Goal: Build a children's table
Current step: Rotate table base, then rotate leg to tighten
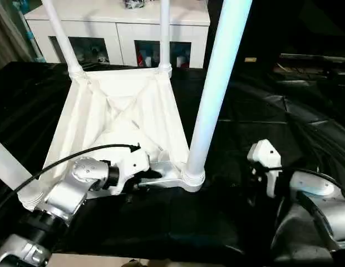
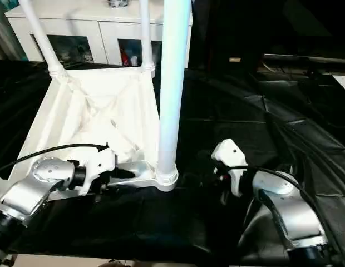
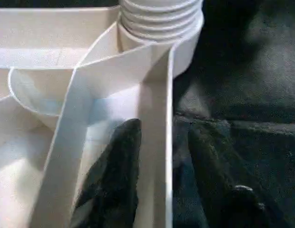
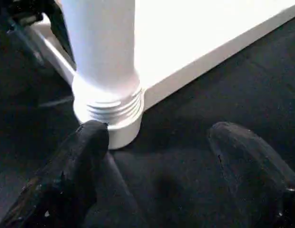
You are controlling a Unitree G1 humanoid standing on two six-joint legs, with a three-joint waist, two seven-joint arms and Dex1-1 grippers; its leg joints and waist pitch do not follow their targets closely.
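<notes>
The white plastic children's table (image 1: 114, 119) lies upside down on the black cloth-covered surface (image 1: 261, 111), its X-ribbed underside facing up and its long axis running away from the robot toward the white cabinet with glass-fronted compartments (image 1: 119, 30) behind it. Long tapered white tubular legs stand upright in the round corner sockets: the near right leg (image 1: 214, 89) rises from its threaded socket (image 4: 109, 111) and is cut off by the top edge, as are the two far legs (image 1: 61, 36); the near left leg (image 1: 8, 169) is partly hidden behind the left silver forearm (image 1: 67, 194). The left gripper (image 3: 159, 171) straddles the table's near rim wall beside the near right socket, one black finger (image 3: 116, 175) inside the rim and the other outside, closing on that wall. The right gripper (image 4: 157, 161) hovers over the black cloth just beside the same socket, its fingers spread apart with nothing between them. The cabinet compartments hold coloured items too small to make out.
</notes>
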